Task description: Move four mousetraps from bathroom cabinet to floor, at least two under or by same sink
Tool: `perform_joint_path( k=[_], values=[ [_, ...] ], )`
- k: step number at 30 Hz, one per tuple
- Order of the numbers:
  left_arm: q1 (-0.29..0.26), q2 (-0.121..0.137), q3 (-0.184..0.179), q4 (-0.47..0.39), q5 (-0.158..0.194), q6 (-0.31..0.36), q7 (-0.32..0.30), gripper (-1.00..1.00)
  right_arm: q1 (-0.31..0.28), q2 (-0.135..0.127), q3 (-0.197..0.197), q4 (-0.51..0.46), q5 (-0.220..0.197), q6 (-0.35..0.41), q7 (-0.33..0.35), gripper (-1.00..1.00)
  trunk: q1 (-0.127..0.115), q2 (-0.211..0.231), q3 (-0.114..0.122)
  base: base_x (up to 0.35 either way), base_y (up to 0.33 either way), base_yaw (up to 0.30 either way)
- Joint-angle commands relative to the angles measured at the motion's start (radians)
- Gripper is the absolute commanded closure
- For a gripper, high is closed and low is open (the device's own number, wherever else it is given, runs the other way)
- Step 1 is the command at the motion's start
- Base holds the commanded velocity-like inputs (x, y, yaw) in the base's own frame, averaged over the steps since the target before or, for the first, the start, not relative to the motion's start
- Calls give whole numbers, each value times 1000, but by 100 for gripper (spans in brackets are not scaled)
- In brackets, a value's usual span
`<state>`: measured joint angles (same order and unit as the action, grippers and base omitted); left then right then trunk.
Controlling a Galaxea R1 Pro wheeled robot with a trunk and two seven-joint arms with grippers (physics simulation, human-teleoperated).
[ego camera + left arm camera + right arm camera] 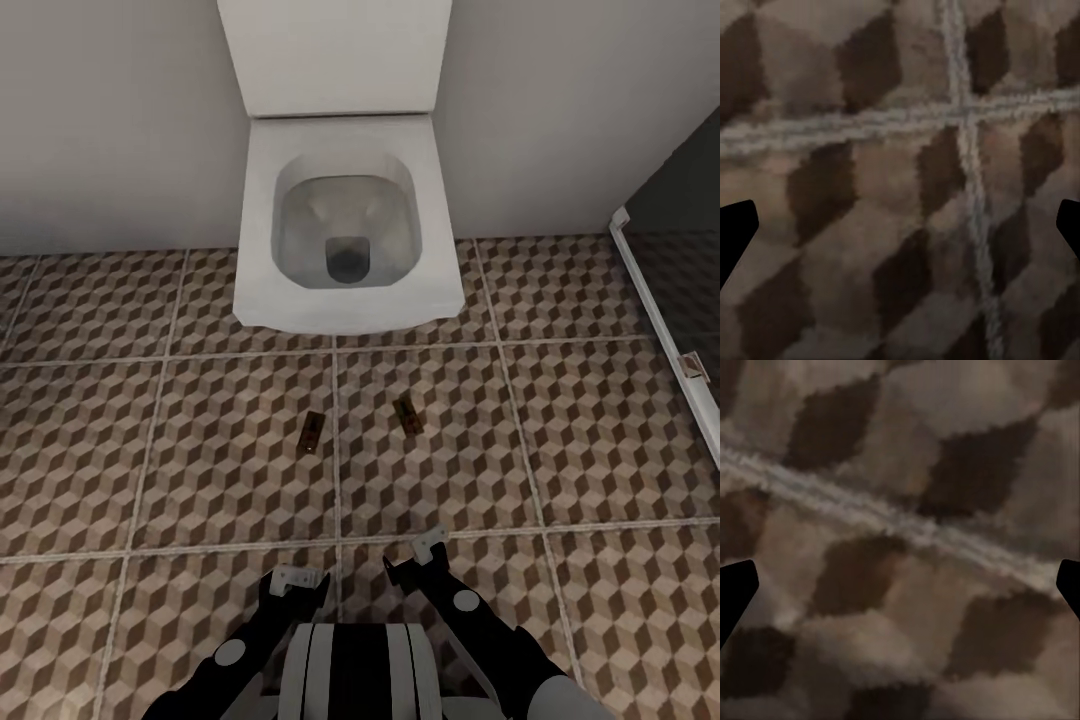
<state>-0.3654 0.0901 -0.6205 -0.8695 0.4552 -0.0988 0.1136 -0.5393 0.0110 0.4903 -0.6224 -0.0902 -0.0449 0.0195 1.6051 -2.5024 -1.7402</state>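
Two small dark brown mousetraps lie flat on the cube-patterned bathroom floor in front of a toilet: one left of a grout line, the other just right of it. My left gripper and right gripper hang low near the bottom of the head view, a short way before the traps, both open and empty. Both wrist views look straight down on floor tiles, with dark fingertips spread at the frame edges. The cabinet and the sink are out of view.
A white wall-hung toilet with its lid up stands against the pale wall straight ahead. A white threshold strip runs along the right side, with darker floor beyond. Open tiles stretch to the left and right of the traps.
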Motion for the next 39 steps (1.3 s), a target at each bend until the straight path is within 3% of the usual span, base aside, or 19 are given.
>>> perform_joint_path(
  k=[1,15,26,39],
  values=[
    [-1,2,-8,0,10,-5,9,-100,-1,0,2,1,-10,-4,2,-100,0,0,0,0,0,0],
    [-1,2,-8,0,10,-7,9,-100,-1,0,2,1,-10,-4,2,-100,0,0,0,0,0,0],
    [-1,2,-8,0,10,-5,9,-100,-1,0,2,1,-10,-4,2,-100,-5,2,42,0,0,0],
    [-1,1,-8,0,10,-5,9,-100,-1,0,2,1,-10,-4,2,-100,-55,93,83,0,0,0]
  ],
)
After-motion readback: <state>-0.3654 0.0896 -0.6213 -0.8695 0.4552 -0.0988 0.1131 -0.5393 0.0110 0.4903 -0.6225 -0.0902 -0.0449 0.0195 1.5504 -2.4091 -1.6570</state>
